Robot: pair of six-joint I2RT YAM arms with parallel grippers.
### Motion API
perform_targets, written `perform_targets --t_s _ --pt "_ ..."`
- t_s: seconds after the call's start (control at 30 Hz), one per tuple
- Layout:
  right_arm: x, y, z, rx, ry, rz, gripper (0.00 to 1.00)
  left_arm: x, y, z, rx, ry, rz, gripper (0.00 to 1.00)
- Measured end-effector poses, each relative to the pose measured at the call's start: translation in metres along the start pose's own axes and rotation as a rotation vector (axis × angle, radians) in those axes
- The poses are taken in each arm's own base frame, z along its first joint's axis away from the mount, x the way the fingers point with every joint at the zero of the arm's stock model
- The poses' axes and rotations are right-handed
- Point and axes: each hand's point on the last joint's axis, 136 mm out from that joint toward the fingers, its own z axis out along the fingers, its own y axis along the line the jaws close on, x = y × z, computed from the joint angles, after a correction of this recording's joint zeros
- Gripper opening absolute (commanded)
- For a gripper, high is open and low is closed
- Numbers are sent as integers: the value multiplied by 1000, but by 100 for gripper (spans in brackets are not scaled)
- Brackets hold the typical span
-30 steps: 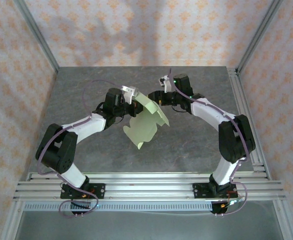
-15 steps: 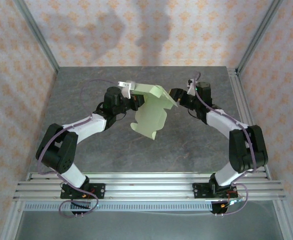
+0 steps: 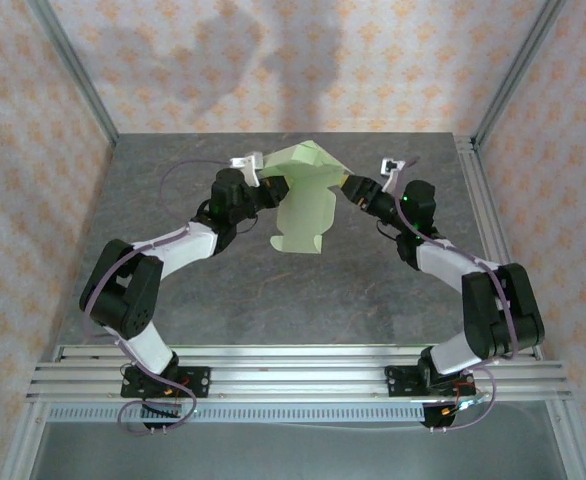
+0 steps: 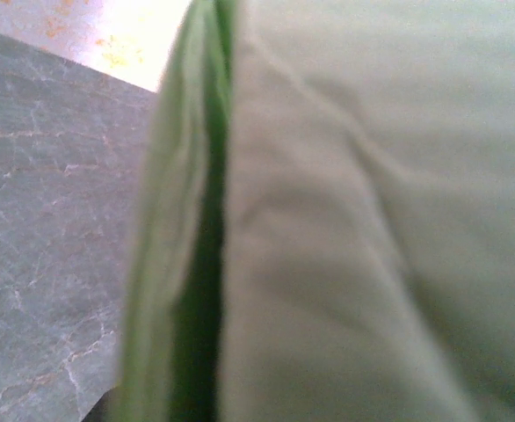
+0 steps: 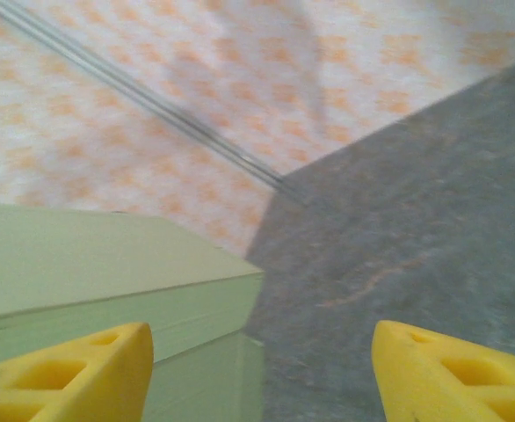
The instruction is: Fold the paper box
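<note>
- While I hold both my arms up over the grey desk (image 3: 223,290), the paper box (image 3: 306,205) hangs in the air between them.
- The paper box does not touch the desk.
- It is pale green card. Its top part is bent over like a little roof, and a long part hangs down.
- My left jaws are closed tight on the left edge of the paper box, up near the top.
- From my left wrist the green card looks very close and blurry, with a dark fold running down it.
- My right jaws are open and hold nothing. The two yellow fingers (image 5: 73,374) stand wide apart.
- The right end of the paper box is just beside one yellow finger and pokes a little into the gap.
- I cannot tell if that finger touches the card.
- Behind the card I see the wall (image 5: 196,79) with orange spots.
</note>
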Motion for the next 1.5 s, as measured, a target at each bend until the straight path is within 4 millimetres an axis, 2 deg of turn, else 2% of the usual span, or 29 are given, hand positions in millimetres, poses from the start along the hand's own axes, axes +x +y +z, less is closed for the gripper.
perform_targets --t_s 0.17,0.3,0.43,0.5,0.53,0.6,0.67,0.77,0.87,0.97,1.0,1.07,1.1,1.13,1.17,1.2,1.3,1.33,1.4,1.43,1.5 --pt "-8 38 -4 -160 -15 -47 67 -2 1 0 -8 -12 -14 0" --pt "-6 52 -4 -220 -5 -61 67 -2 1 0 -9 -12 -9 0" --pt "7 60 3 -266 40 -55 65 -2 1 0 -9 -12 -6 0" --pt "12 60 7 -270 58 -39 61 -2 1 0 -9 -12 -6 0" --pt "13 59 10 -267 66 -30 55 -2 1 0 -9 -12 -5 0" --pt "12 58 12 -261 71 -21 43 -2 2 0 -12 -14 3 0" --pt "10 57 15 -248 74 -23 23 -1 5 0 -21 -14 13 0" --pt "10 51 20 -208 94 -21 9 -1 15 -1 -64 -24 15 0" --pt "13 37 25 -138 119 -11 4 -6 26 -3 -109 -44 34 0" --pt "19 24 28 -71 141 0 4 -3 36 -4 -158 -35 61 0" --pt "21 21 28 -56 146 3 8 -2 38 -5 -172 -34 71 0" --pt "26 15 28 -26 160 5 26 1 42 -5 -193 -22 94 0" --pt "27 13 28 -16 165 5 28 3 43 -5 -202 -19 101 0" --pt "29 12 28 -8 167 2 22 4 44 -5 -210 -14 107 0" --pt "30 12 27 -2 170 4 7 6 45 -5 -216 -8 114 0" --pt "30 11 27 2 170 -2 0 7 46 -5 -219 -6 120 0" --pt "30 8 27 27 176 0 0 5 46 -5 -226 -11 124 0" --pt "30 7 27 36 178 4 8 5 47 -5 -230 -14 125 0" --pt "29 8 28 47 184 5 37 4 48 -6 -236 -15 124 0" --pt "27 9 29 51 182 -2 47 5 49 -6 -241 -15 123 0" --pt "24 9 28 74 173 -24 58 4 52 -6 -262 -15 122 0"
